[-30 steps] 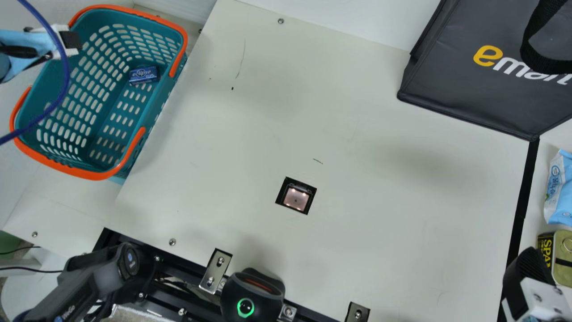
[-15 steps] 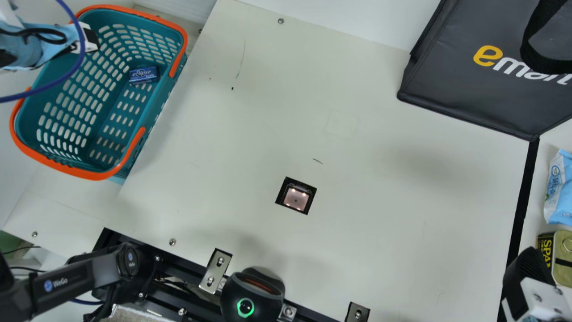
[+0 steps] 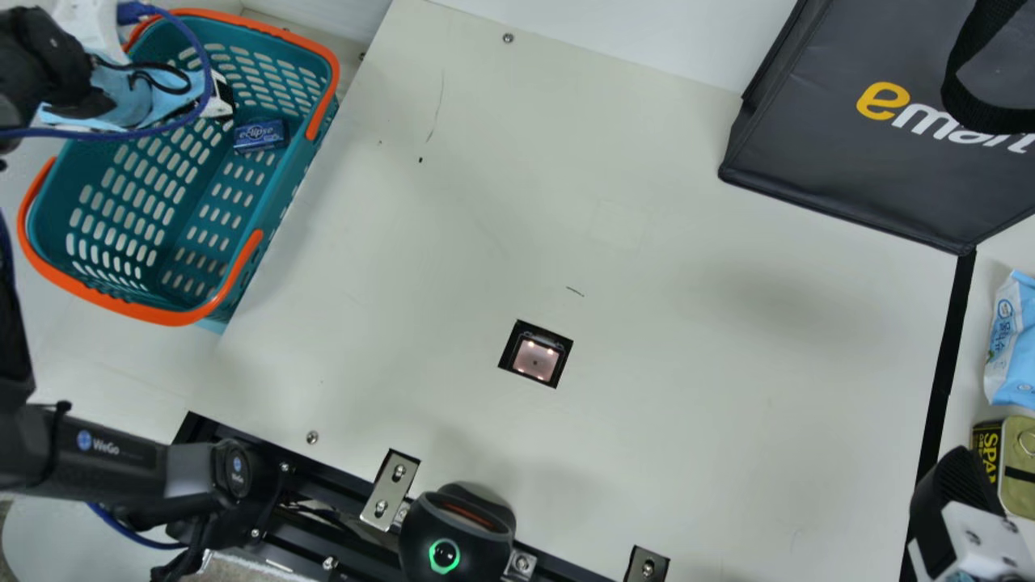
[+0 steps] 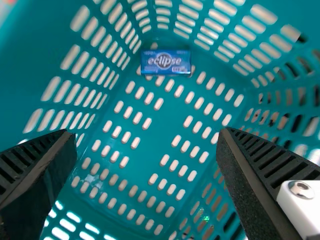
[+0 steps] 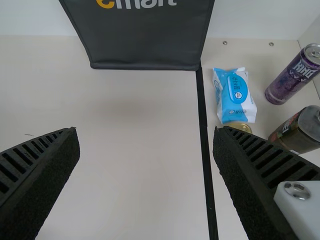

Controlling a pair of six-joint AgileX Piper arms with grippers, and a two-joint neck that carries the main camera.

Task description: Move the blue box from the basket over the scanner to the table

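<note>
While the blue box lies in the basket, the left gripper hangs near it, spread wide and empty. The right gripper likewise gapes, empty.

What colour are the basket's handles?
The handles of the basket are orange, best seen in the main view.

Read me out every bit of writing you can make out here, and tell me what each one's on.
"eclipse": blue box
"emart": dark grey bag
"WeGo": left arm
"SPA", next letter partly hidden: yellow and black tin
Too small or unclear to read: print on the blue-and-white soft pack, purple drinks can and dark can.
</note>
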